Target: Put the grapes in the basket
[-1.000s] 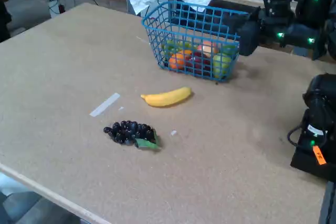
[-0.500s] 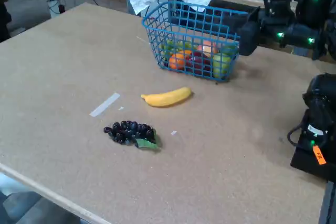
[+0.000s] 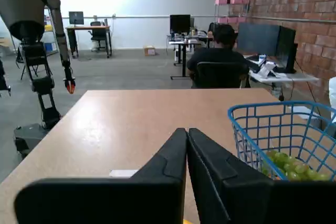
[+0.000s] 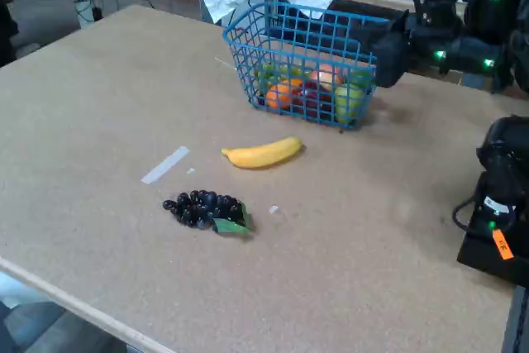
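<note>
Fixed view: grapes [image 4: 207, 210] far from claw [image 4: 387, 57]

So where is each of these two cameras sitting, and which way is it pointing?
Wrist view: rides on the arm, low over the tan table, looking level across it into an office; the closed black gripper fills the bottom.
Fixed view: stands high beside the table, looking down at the dark toy grapes and yellow banana; the arm shows at right.
Both show the blue wire-mesh basket.

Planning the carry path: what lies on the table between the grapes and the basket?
In the fixed view, the banana lies between the grapes and the basket; otherwise that stretch of table is bare.
</note>
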Robot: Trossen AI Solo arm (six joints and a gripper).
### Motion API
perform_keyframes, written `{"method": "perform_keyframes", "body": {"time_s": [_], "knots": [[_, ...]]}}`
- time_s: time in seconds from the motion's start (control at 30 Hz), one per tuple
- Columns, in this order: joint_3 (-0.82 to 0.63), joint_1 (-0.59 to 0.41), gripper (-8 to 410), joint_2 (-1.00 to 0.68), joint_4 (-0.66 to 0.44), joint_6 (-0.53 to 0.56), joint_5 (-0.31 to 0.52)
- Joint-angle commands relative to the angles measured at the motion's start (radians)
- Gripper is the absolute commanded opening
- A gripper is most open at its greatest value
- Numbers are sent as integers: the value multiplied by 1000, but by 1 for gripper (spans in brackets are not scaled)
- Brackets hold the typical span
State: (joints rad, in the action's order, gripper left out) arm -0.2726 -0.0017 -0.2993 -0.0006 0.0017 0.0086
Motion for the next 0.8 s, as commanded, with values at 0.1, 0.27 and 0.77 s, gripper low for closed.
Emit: {"method": "perform_keyframes", "body": {"time_s": [0.1,0.27,0.77], "knots": [[-109,1,62,-175,3,-17,-4],[-236,2,126,-353,-6,-31,-53],[-639,60,208,-944,-240,-98,-186]]}}
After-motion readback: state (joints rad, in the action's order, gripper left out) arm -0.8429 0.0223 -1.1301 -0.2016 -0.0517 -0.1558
